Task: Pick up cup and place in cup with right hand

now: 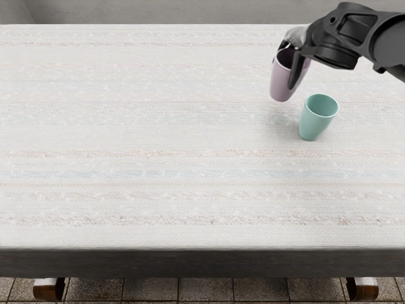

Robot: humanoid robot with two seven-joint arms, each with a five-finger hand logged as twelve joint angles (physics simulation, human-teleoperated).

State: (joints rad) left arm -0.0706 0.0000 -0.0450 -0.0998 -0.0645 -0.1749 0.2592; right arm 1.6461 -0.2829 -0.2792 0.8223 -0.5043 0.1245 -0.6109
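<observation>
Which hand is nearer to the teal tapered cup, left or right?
Right. The right hand, holding the lilac tapered cup, is just beyond the teal cup; the left hand is out of view.

Wide passage over the table [152, 133] leftward, teal cup [313, 126] an obstacle at right.

right arm [387, 39]: matte charcoal to near-black, smooth hard shell
forearm: thick, rounded, slightly paler grey where light catches it; small dark knob on underside
wrist housing [345, 35]: black, chunky, angular frame with softened corners; small round recess near top; stubby drum-like lower end
right hand [297, 39]: pale silvery-grey patch, glossy
fingers [294, 71]: slim, black
</observation>
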